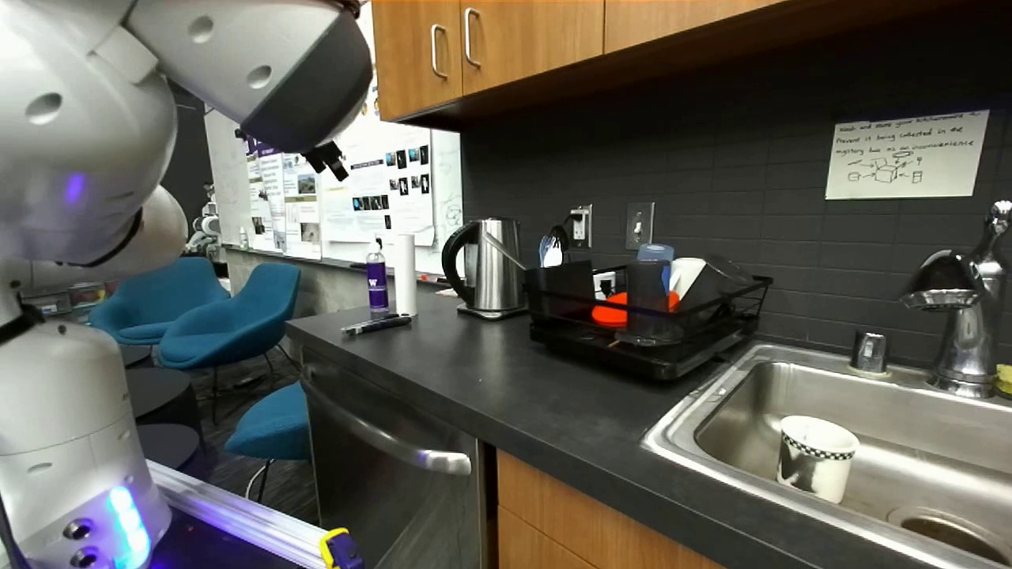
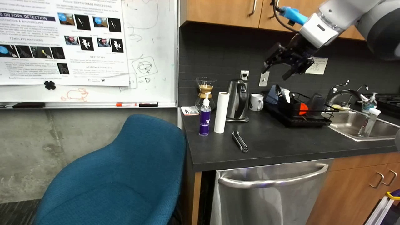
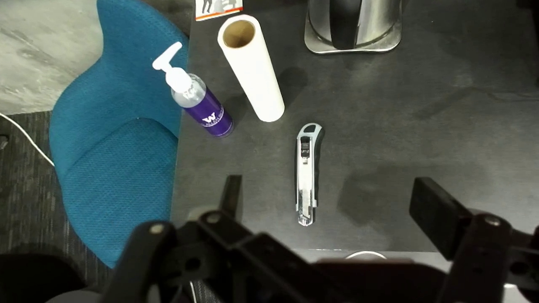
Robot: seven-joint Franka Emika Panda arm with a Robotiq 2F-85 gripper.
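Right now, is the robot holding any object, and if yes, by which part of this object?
Nothing is held. The jaws stand wide open above the counter, and the utility knife lies on it, untouched.

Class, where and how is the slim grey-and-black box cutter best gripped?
Probably mid-body, coming from straight above. The box cutter lies flat on the dark grey countertop, low and slim, with both long sides free, so the open tool could straddle its narrow width.
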